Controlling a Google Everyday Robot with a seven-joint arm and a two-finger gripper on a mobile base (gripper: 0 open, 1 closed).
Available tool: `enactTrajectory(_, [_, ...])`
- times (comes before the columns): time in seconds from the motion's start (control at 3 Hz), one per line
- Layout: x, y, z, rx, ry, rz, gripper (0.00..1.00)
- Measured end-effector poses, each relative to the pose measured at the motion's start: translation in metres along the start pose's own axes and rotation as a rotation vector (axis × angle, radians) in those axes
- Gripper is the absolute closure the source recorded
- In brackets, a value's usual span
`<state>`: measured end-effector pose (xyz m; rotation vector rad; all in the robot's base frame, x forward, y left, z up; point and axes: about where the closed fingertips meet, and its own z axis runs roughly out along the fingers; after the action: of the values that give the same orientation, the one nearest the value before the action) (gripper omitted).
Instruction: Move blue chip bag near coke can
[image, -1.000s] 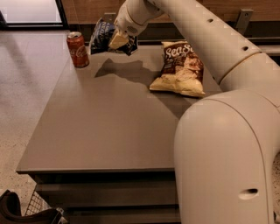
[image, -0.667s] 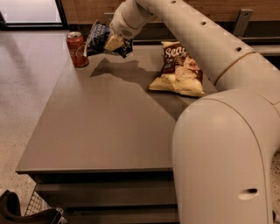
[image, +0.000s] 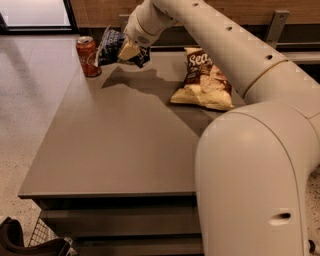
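The blue chip bag (image: 111, 46) is dark navy foil with white lettering. It hangs in my gripper (image: 128, 51) a little above the far left corner of the grey table (image: 120, 145). The gripper is opening at the bag's right side. The coke can (image: 87, 56) is red with a silver top and stands upright at the table's far left corner. The bag's left edge is just right of the can; I cannot tell if they touch. My arm reaches in from the right over the table.
A yellow-and-brown "Sea Salt" chip bag (image: 203, 80) lies on the table's far right part, under my arm. My white arm base (image: 255, 190) fills the lower right. A wire basket (image: 45, 239) sits on the floor at lower left.
My gripper has carried the blue chip bag to the left, closer to the coke can. The can and the yellow bag have not moved.
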<state>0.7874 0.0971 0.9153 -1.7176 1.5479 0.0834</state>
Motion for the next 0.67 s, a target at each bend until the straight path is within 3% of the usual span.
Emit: enactTrajectory(0.67, [-0.0006,0.0031,0.0061,-0.01,-0.001,-0.001,0.05])
